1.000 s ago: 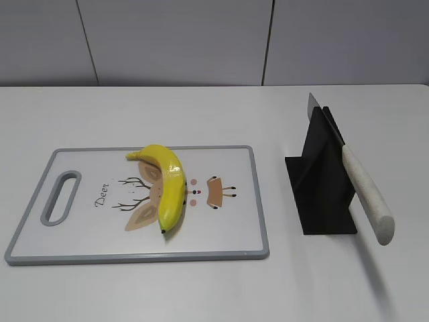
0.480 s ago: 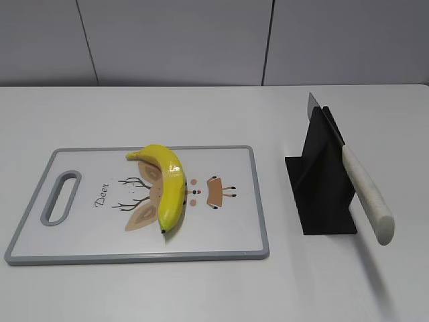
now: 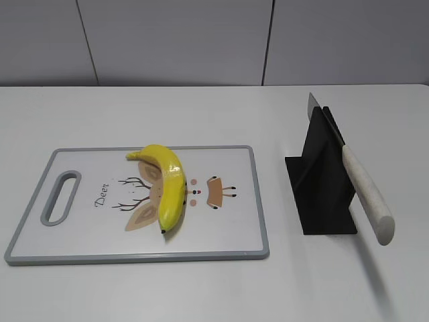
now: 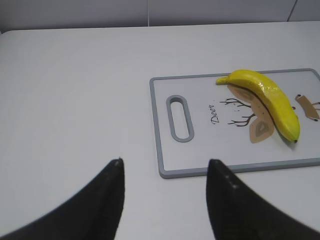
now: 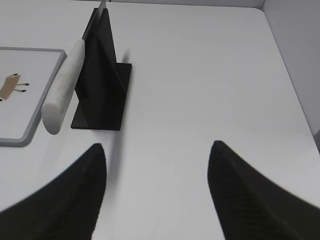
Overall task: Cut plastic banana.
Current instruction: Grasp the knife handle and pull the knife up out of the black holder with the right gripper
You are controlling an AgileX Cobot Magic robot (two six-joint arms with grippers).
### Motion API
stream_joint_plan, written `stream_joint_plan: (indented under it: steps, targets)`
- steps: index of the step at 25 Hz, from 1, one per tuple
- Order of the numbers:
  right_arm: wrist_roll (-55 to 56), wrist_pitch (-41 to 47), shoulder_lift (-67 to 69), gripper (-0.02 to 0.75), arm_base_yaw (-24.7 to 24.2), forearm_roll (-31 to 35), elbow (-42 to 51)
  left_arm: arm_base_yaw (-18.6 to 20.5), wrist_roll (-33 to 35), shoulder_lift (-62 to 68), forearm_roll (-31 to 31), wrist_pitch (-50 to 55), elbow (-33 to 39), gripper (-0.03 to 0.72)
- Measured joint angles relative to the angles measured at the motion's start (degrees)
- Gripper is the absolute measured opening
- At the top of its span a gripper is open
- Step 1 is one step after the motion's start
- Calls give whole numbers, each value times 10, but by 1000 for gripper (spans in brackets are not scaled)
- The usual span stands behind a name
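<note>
Resting centre-left in the exterior frame, the plastic banana (image 3: 166, 186) lies on our cutting board (image 3: 228, 231); both our left end effector (image 4: 165, 172) and right end effector (image 5: 156, 155) hover spread apart, empty.

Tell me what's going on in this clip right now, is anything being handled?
Nothing is being handled yet. The plastic banana lies uncut on the deer-print cutting board, while the knife sits in its black stand to the right of the board, handle sticking out toward the camera. Both arms hang back over the white table: the left gripper faces the board and the right gripper faces the knife stand, each with its jaws open and empty.
</note>
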Motion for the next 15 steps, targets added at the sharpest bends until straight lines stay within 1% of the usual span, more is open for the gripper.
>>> stream_joint_plan:
  steps: [4,6,11,15]
  targets:
    - [3,0,1,482,0,0,-1,0,0,0,0,0,0,509]
    - [6,11,24,481,0,0,-9,0,0,0,0,0,0,509]
    - [17,68,144,500,0,3,-53,0,0,0,0,0,0,509]
    - [17,92,245,525,0,5,-114,0,0,0,0,0,0,509]
